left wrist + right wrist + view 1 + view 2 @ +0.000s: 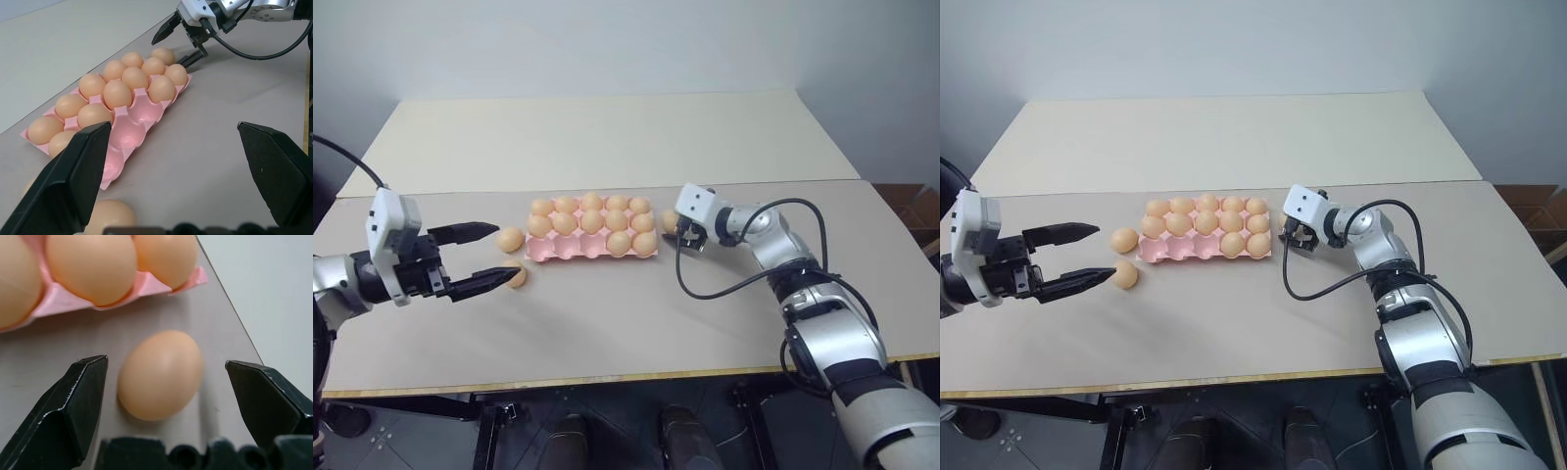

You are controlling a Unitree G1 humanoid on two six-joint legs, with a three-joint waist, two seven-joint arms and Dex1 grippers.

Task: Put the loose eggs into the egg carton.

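right tool (pixel 677 233) open around loose egg (pixel 669 219) beside egg carton (pixel 570 252).

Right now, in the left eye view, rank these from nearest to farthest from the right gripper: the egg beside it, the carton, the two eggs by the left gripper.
1. Loose egg, right at the right gripper, between its open fingers.
2. Carton, just to its left.
3. Two eggs beyond the carton's far end, by the left gripper; too close to rank.

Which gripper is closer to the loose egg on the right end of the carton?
Right. The right gripper is open with the loose egg lying on the table between its fingers, beside the egg carton. The left gripper, also open, hovers beyond the carton's opposite end.
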